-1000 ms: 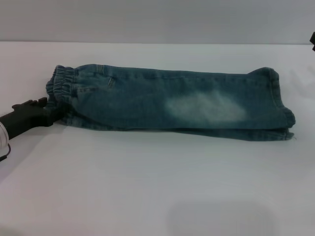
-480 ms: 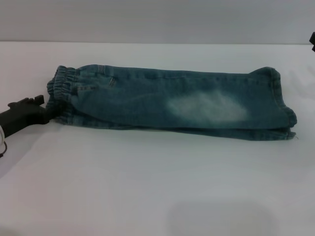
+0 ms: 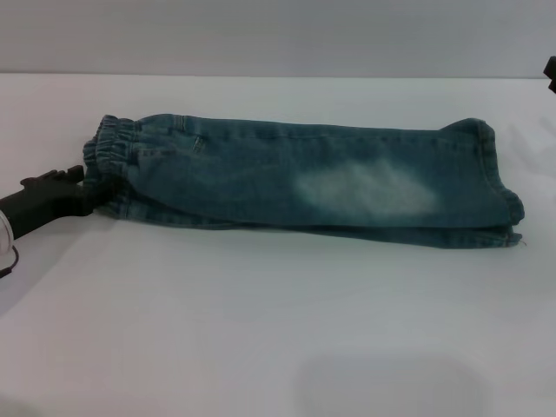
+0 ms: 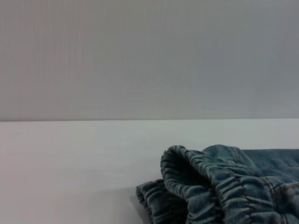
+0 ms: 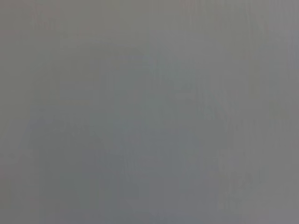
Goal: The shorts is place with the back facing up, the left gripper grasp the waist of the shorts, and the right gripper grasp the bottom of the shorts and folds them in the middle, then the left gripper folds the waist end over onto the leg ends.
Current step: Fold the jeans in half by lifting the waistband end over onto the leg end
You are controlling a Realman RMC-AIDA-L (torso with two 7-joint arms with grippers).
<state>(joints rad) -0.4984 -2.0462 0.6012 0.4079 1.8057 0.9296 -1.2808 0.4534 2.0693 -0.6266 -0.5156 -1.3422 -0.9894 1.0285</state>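
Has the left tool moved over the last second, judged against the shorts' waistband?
Yes, slightly. The left tool backed off from the waist of the shorts, then returned toward it.

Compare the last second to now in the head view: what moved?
Little. The left gripper backed off slightly toward the robot's left, then eased back in against the waist of the shorts. The waistband shifted a little. The shorts are otherwise unchanged, folded lengthwise on the table. A sliver of the right gripper sits at the edge.

Blue denim shorts [image 3: 304, 182] lie folded lengthwise, waistband [image 3: 109, 156] leftward.
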